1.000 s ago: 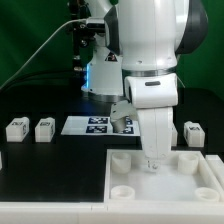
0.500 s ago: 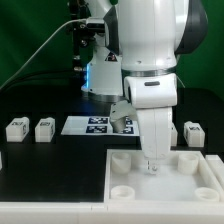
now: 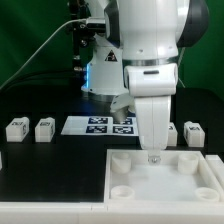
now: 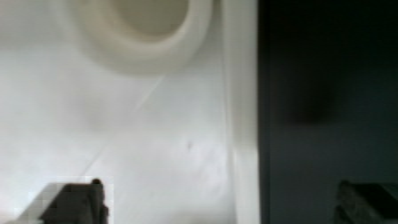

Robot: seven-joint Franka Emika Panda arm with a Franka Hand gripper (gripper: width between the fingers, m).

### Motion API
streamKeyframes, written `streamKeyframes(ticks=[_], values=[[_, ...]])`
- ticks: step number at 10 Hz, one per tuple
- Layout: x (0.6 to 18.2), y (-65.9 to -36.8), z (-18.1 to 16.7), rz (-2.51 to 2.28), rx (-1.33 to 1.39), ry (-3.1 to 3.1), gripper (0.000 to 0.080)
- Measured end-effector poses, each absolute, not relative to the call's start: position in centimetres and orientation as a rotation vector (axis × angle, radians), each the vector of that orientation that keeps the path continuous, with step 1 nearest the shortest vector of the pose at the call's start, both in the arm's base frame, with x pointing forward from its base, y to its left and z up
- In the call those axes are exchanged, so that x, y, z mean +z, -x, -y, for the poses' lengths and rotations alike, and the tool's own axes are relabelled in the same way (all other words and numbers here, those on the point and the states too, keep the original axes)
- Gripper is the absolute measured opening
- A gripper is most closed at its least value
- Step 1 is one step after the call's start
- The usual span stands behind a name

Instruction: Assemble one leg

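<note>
The large white tray point(image 3: 170, 200) lies at the front of the black table. My gripper point(image 3: 153, 158) hangs just above its far edge, pointing straight down. In the wrist view the gripper point(image 4: 222, 188) is open, with the fingers point(image 4: 75, 203) wide apart. One finger is over the white tray point(image 4: 143, 120) and the other over the black table. Nothing is between them but the tray's edge. A round corner hole point(image 4: 139, 25) shows ahead. Two small white legs point(image 3: 16, 127) point(image 3: 44, 128) stand at the exterior view's left. Another leg point(image 3: 194, 133) stands at the right.
The marker board point(image 3: 98, 125) lies flat on the table behind the tray. The arm's base and cables stand behind it, in front of a green backdrop. A further small white block point(image 3: 172, 130) is partly hidden behind my gripper.
The wrist has turned and the gripper has lifted slightly above the tray's far edge. The legs and tray have not moved.
</note>
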State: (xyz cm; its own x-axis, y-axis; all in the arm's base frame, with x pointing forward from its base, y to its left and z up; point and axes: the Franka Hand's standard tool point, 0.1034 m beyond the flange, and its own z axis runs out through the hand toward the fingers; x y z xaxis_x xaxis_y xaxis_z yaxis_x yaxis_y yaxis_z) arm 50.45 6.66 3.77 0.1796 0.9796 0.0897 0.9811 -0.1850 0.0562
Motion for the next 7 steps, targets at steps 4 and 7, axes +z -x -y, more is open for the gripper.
streamKeyframes(ticks=[4,7], values=[[7.6,-51.0,-12.0,1.377,-0.233,2.789,0.0648],[7.8,-50.6,-14.3,0.968,-0.238,2.920,0.0648]])
